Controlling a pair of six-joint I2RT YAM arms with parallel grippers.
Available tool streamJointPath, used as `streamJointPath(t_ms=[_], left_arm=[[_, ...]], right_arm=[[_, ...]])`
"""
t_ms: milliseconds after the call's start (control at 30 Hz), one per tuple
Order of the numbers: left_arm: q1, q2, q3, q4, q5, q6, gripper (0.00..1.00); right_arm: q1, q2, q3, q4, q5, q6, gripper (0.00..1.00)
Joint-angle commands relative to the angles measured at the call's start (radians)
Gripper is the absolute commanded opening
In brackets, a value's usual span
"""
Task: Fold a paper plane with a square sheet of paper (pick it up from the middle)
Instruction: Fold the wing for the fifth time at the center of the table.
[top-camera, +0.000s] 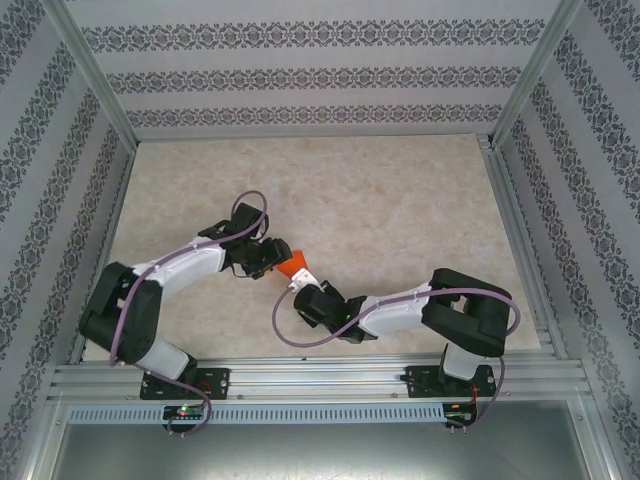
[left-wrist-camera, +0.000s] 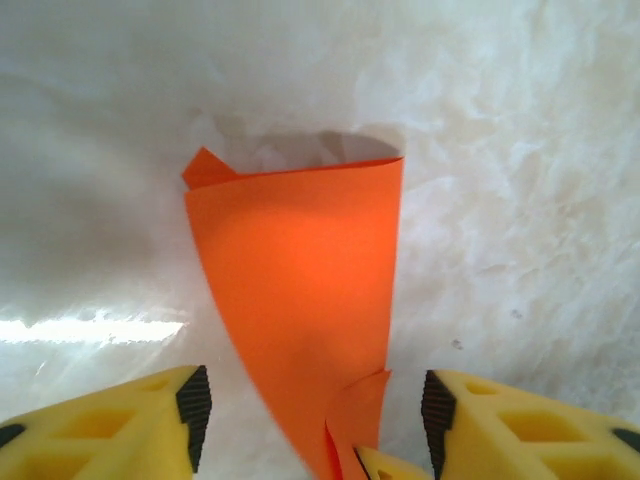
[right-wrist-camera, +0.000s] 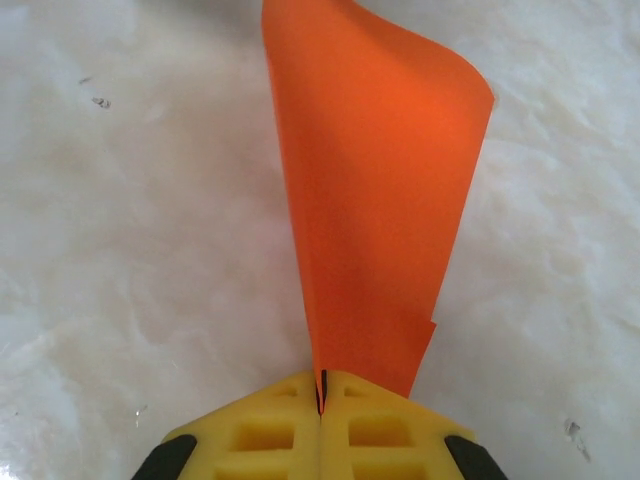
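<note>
Now, left to right: my left gripper (left-wrist-camera: 315, 418) stands with jaws apart either side of the square sheet of paper (left-wrist-camera: 300, 270), not touching it. The curled sheet is clamped at its narrow end by my right gripper (right-wrist-camera: 322, 392). Risk: so small a pinch may slip or crease askew. Hidden: the curl's underside; contact with the table (left-wrist-camera: 520, 200) is unclear.

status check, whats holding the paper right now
Left fingers open, either side of the orange paper. Right fingers shut on its narrow end. Paper curled, folded over. Nothing in the way.
</note>
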Motion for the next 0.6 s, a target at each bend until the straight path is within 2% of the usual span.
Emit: streamJointPath(t_ms=[0, 100, 267, 567], left_arm=[[0.002, -0.091, 0.015, -0.122, -0.115, 0.028, 0.68], [0.001, -0.146, -0.017, -0.133, -0.145, 0.02, 0.7], [0.002, -0.183, -0.058, -0.112, -0.116, 0.015, 0.7], [0.002, -0.181, -0.101, -0.058, -0.061, -0.005, 0.68]], right_arm=[[-0.033, -0.045, -0.045, 0.103, -0.185, 0.115, 0.0], [-0.068, -0.062, -0.084, 0.187, -0.295, 0.174, 0.0], [-0.134, -0.049, -0.117, 0.263, -0.44, 0.268, 0.0], [-0.214, -0.002, -0.146, 0.345, -0.569, 0.42, 0.0]])
